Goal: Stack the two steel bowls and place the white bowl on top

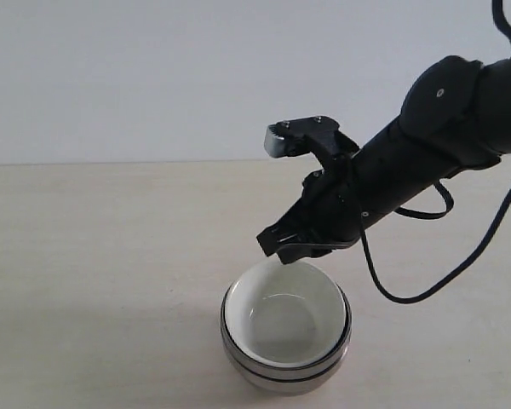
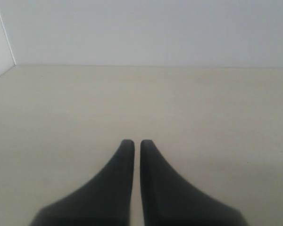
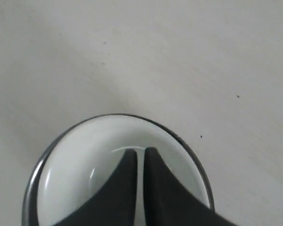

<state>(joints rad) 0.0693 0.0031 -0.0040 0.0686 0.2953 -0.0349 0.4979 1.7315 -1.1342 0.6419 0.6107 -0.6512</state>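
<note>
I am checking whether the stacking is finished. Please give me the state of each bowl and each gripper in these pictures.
white bowl: upright, empty, nested on top of the stack.
steel bowls: upright, nested under the white bowl, standing on the table.
right gripper: shut, holding nothing, above the white bowl.
left gripper: shut, holding nothing, over the table.

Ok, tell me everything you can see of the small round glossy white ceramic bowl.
The small round glossy white ceramic bowl sits upright and empty, nested in the two stacked shiny steel bowls, whose rims ring it closely. Its smooth inside shows faint reflections; its outer side is hidden. The stack stands on the pale table. The shut right gripper hangs just over its rim, apparently not touching.
</note>
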